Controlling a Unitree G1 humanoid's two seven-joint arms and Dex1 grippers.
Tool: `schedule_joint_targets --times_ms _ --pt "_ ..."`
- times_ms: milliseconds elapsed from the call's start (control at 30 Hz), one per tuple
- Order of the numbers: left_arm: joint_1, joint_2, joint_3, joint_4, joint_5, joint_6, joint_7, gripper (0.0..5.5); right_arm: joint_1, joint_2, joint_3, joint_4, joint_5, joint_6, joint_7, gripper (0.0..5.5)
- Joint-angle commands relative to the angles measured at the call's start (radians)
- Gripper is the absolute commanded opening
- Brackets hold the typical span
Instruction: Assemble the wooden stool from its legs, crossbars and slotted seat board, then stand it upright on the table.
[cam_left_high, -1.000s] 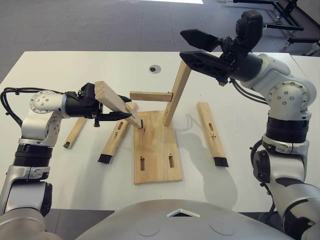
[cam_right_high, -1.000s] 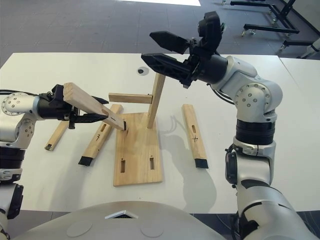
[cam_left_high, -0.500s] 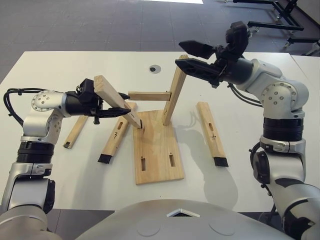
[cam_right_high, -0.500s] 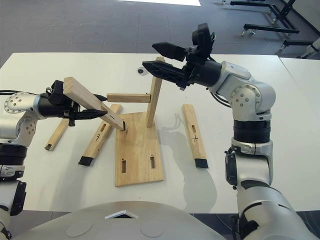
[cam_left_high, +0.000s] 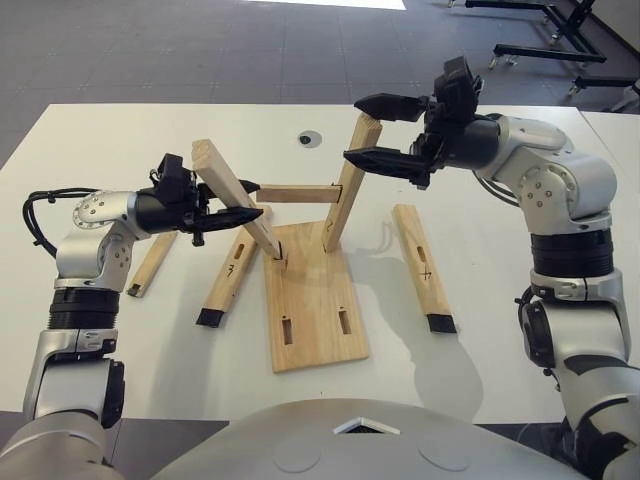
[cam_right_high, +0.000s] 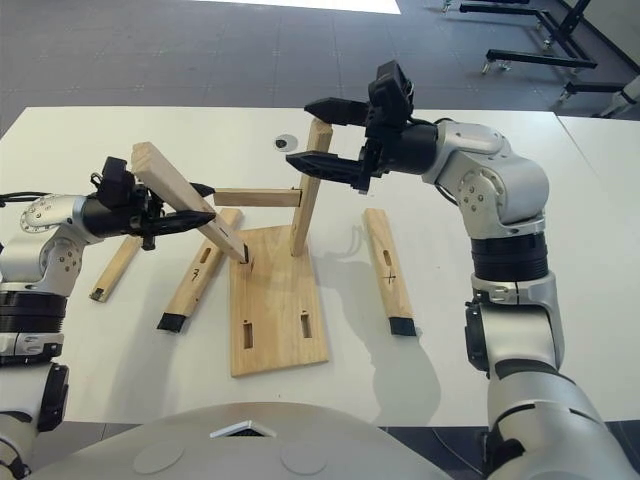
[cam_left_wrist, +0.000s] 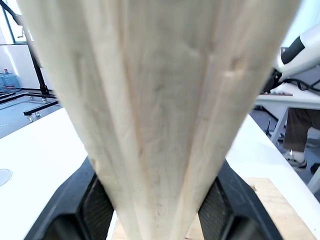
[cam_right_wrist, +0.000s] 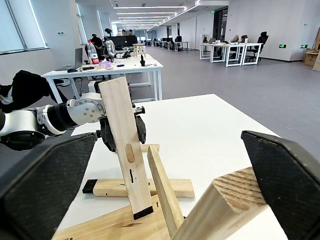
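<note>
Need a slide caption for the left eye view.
Left gripper holds a tilted leg at the seat board; open right gripper straddles the upright leg's top.

An open-plan office is shown. Rows of white desks (cam_right_wrist: 227, 50) with monitors (cam_right_wrist: 122, 40) and office chairs (cam_right_wrist: 261, 39) are seen beyond the white table (cam_left_high: 120, 130). Long light strips (cam_right_wrist: 145, 7) are fitted to the ceiling, and large windows (cam_right_wrist: 22, 25) line one wall. A green exit sign (cam_right_wrist: 283, 46) is mounted at the far end. Grey flooring (cam_left_high: 150, 50) is laid throughout, and black wheeled frames (cam_left_high: 545, 15) are parked on it.
</note>
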Motion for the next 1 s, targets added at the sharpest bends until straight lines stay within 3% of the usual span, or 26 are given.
schedule_joint_targets --times_ms 33,500,1000 --pt "0.003 -0.004 0.051 0.018 -0.016 0.005 0.024 2.03 0.066 -0.013 0.063 0.036 -0.055 0.044 0.011 5.30" --pt "0.032 -0.010 0.056 0.200 0.051 -0.049 0.058 2.03 0.057 -0.022 0.088 0.034 -0.079 0.034 0.033 5.30" --pt "-0.012 -0.033 -0.008 0.245 0.107 -0.011 0.087 2.03 0.052 -0.018 0.121 0.024 -0.111 0.022 0.057 5.30"
